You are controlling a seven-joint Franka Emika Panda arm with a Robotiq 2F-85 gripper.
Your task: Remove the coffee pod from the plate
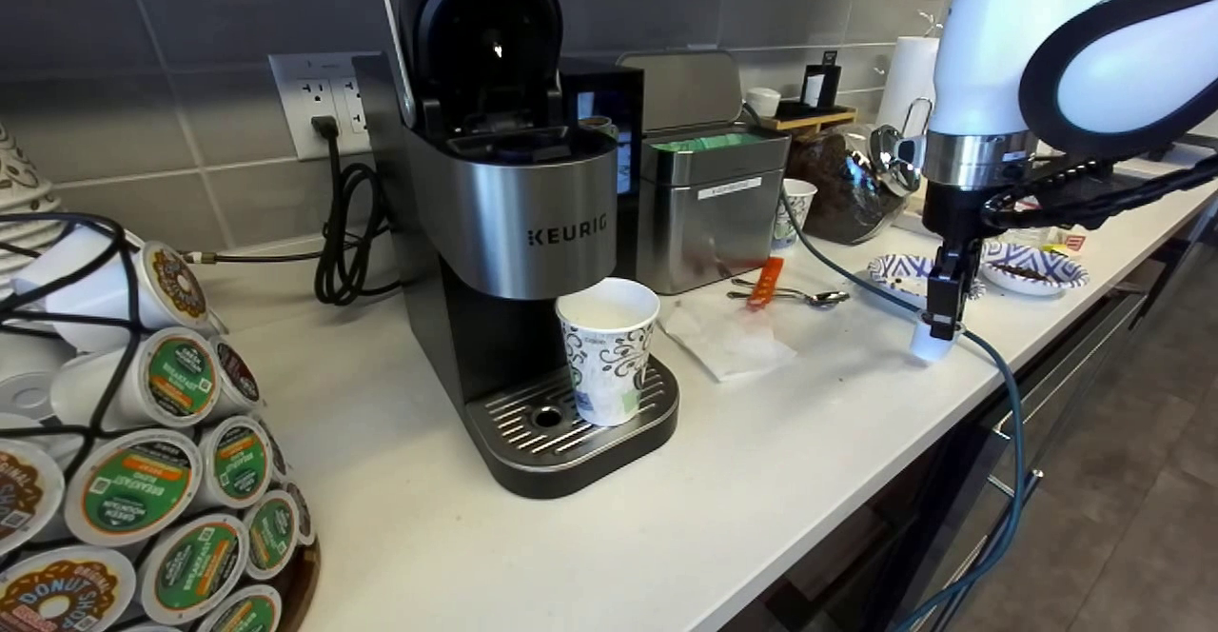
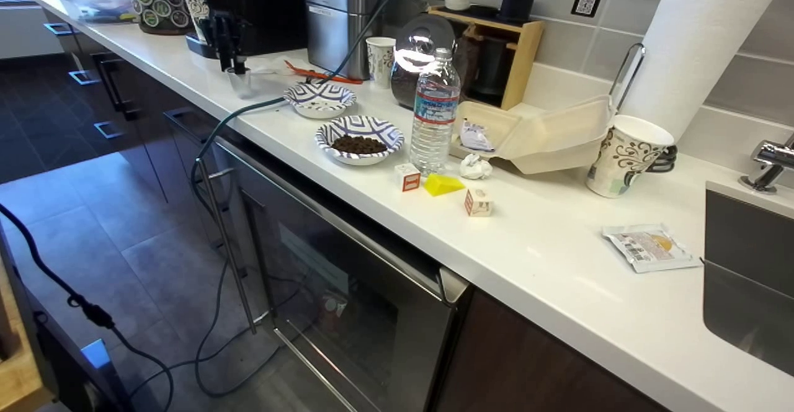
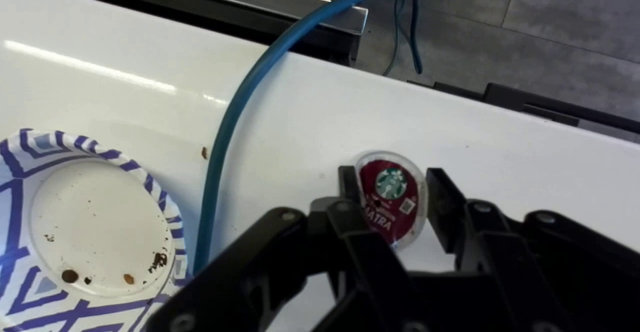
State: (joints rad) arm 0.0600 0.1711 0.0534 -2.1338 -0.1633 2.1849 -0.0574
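The claw [image 3: 392, 188] pinches the pod [image 3: 389, 199] clear of the plate [image 3: 100, 212], the hose [image 3: 225, 132] between them, so settle the pod's base flat on the desk [image 3: 300, 132], off the hose, before the claw gently spreads.

Kitchen, fitted; home or office not determinable. White countertop [image 1: 457, 556]; grey tile backsplash [image 1: 228, 4]; wall outlet [image 1: 303, 120]; dark-grey sink [image 2: 744, 232] with chrome faucet [image 2: 769, 159]; paper-towel roll [image 2: 698, 52]; Keurig coffee maker [image 1: 523, 223]; racked Breakfast Blend coffee pods [image 1: 138, 482]; patterned paper cup [image 1: 609, 370] on drip tray [image 1: 509, 427].
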